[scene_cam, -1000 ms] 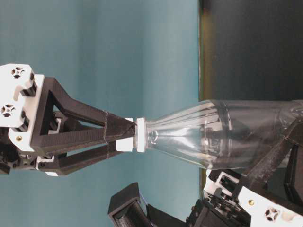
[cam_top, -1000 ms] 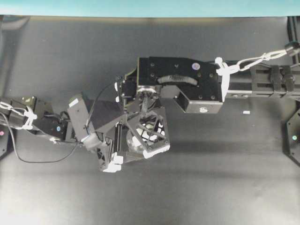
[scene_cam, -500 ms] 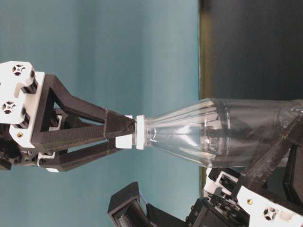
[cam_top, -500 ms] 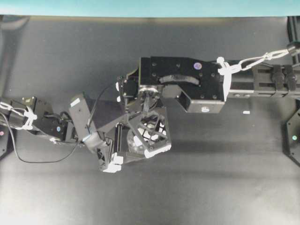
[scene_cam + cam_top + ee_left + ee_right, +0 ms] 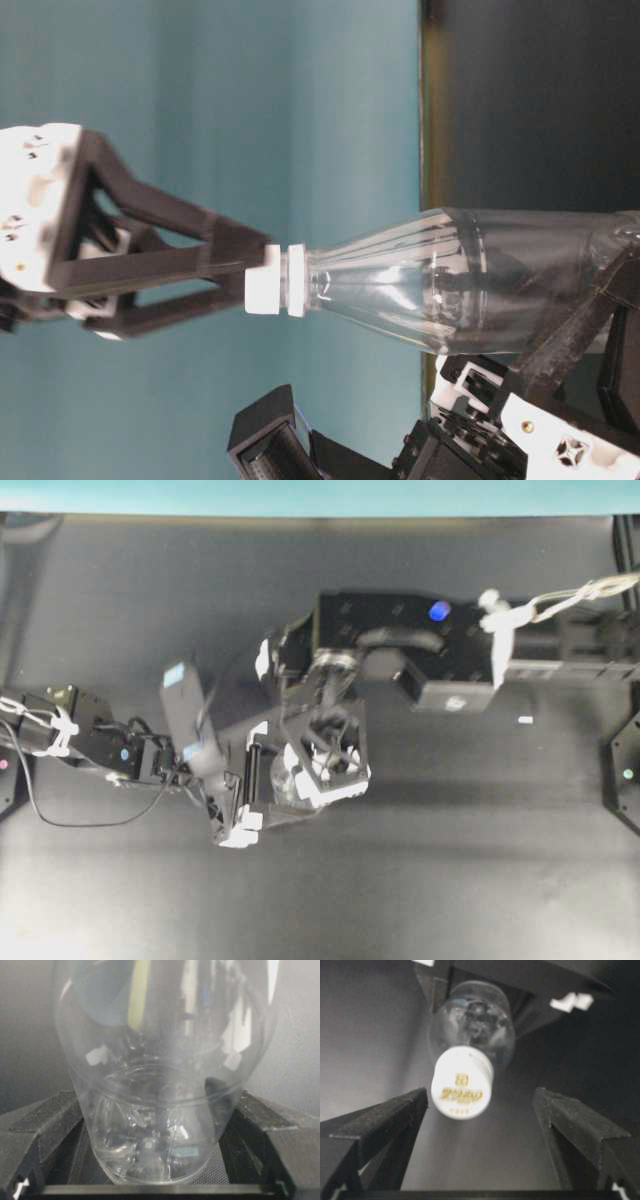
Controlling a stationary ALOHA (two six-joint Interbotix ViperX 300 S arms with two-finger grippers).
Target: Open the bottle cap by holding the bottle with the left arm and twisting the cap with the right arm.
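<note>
One bottle [image 5: 450, 282], one cap [image 5: 461, 1082], two arms

My bulky black boxy right arm [image 5: 400, 660] wears white cable ties and a blue-lit dot; my slimmer black left arm [image 5: 120, 752] trails a loose black cable, its open-frame fingers set on white mounts.

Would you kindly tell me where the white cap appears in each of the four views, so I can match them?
Overhead: cannot be made out; the right pincer covers the bottle top.
Table-level: cap left of centre, pointing left, on the bottle neck.
Left wrist: not in view; only the bottle body.
Right wrist: cap centre-left, facing the camera, between the open fingers.
Shared landmark: the clear bottle.
</note>
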